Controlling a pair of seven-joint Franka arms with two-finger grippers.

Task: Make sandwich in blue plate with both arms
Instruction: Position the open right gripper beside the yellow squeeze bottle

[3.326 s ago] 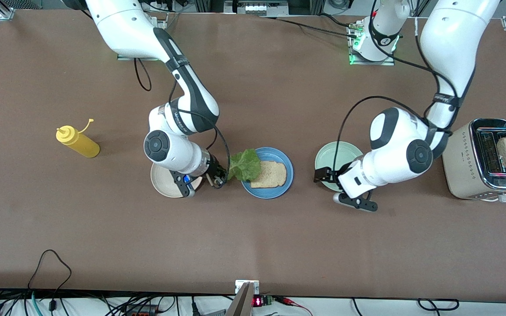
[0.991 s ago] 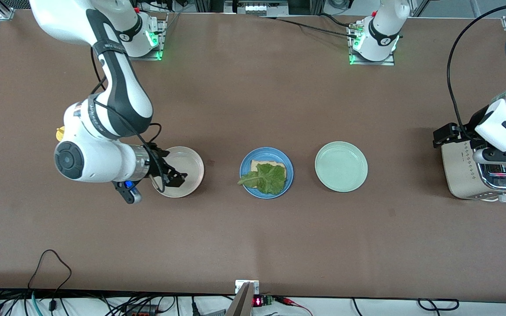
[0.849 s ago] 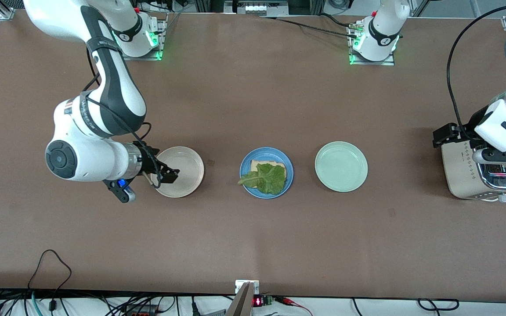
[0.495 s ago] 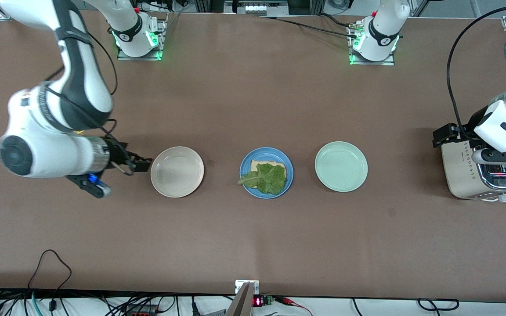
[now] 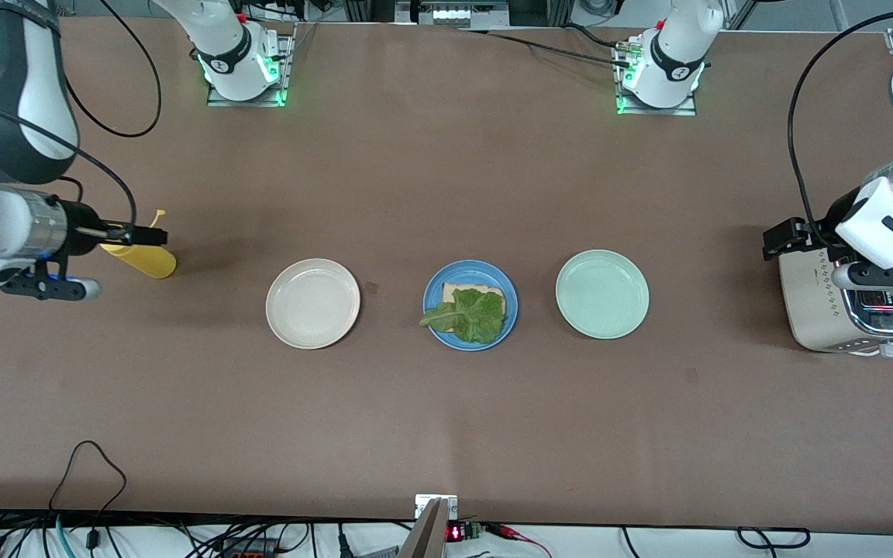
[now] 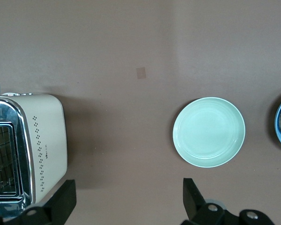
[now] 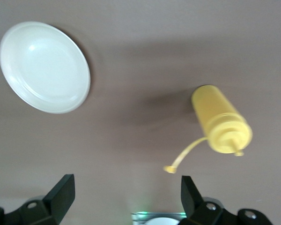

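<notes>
1. The blue plate (image 5: 470,305) sat about mid-desk, between the cream plate (image 5: 312,303) and the pale green plate (image 5: 602,294), all three in a loose row and well apart from each other.
2. In the blue plate there was one bread slice (image 5: 471,294) with a crinkly lettuce leaf (image 5: 471,315) lying on top, the leaf's tip hanging over the rim toward the right arm's end. So the sandwich was only half built, no top slice on it.
3. The cream plate and the green plate both had nothing in them.
4. The toaster (image 5: 842,298) stood at the left arm's end of the desk (image 5: 446,418). I couldn't make out what was in its slots, since the arm covered most of them.
5. The left gripper (image 6: 126,199) hung over the toaster, its fingers spread wide and holding nothing.
6. The right gripper (image 7: 124,197) was up over the yellow squeeze bottle (image 5: 140,258) at the right arm's end, fingers also wide open with nothing between them. The bottle's cap dangled on its strap.
7. Room-wise, there was a broad bare strip of desk nearer the front camera than the plates, and another between the plates and the arm bases. Bottle and toaster sat close to the two short edges.
</notes>
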